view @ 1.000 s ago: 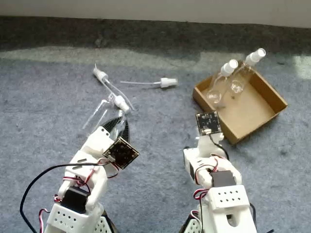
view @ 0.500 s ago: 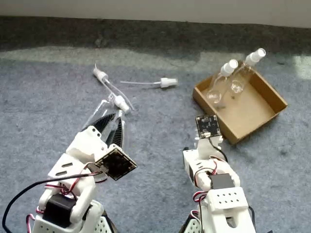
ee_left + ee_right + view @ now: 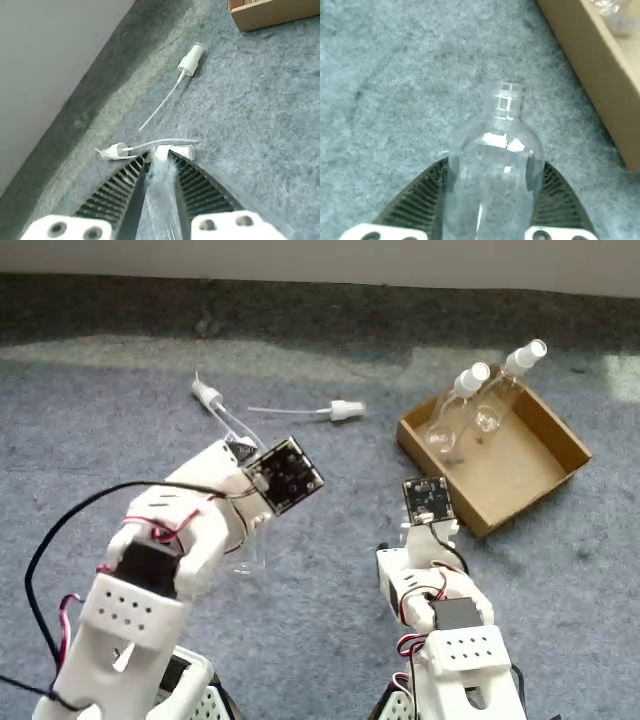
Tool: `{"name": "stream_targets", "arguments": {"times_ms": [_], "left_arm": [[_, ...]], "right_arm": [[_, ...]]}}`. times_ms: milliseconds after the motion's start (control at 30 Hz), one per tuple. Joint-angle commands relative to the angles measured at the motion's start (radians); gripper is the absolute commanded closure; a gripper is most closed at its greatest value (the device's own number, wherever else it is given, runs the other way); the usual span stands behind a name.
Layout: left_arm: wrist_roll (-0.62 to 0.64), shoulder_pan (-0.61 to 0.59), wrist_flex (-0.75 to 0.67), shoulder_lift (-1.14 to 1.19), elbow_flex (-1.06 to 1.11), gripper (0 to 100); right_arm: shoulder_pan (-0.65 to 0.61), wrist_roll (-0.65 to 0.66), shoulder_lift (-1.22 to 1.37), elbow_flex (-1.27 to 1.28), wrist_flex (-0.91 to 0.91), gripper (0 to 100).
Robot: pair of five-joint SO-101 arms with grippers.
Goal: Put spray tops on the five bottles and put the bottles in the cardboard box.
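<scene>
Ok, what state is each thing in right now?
Left end effector: shut, empty.
Right end effector: shut on uncapped bottle.
Boxed bottles: capped, in the cardboard box.
Loose spray tops: unattached, lying on the carpet.

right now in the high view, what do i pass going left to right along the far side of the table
loose spray top → second loose spray top → capped bottle → second capped bottle, both bottles in the cardboard box
</scene>
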Motion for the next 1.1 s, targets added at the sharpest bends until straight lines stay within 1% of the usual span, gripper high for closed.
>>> {"name": "stream_targets", "arguments": {"times_ms": [0, 200, 333, 433, 600, 733, 767, 1000, 1067], "left_arm": [[-0.011, 0.018, 0.003, 0.242, -0.209, 99], [-0.025, 0.018, 0.006, 0.522, -0.420, 99], [-0.155, 0.018, 0.006, 0.688, -0.527, 99], [-0.198, 0.018, 0.006, 0.796, -0.599, 99], [-0.207, 0.018, 0.006, 0.970, -0.757, 98], [-0.201, 0.018, 0.006, 1.130, -0.900, 86], [-0.201, 0.018, 0.006, 1.168, -0.938, 84], [-0.199, 0.019, 0.008, 1.429, -1.219, 85], [-0.199, 0.033, 0.043, 1.504, -1.296, 85]], "right_arm": [[0.008, -0.008, -0.012, -0.002, -0.019, 87.1], [0.008, -0.005, -0.012, -0.002, -0.019, 87.1], [0.007, -0.003, -0.012, -0.002, -0.019, 87.1], [0.004, -0.003, -0.012, -0.002, -0.019, 87.1], [0.004, -0.003, -0.012, -0.002, -0.019, 87.1], [0.004, -0.003, -0.012, -0.002, -0.019, 87.1], [0.004, -0.003, -0.012, -0.002, -0.019, 87.1], [0.004, -0.003, -0.012, -0.002, -0.019, 87.1], [0.004, -0.002, -0.012, -0.002, -0.019, 87.1]]}}
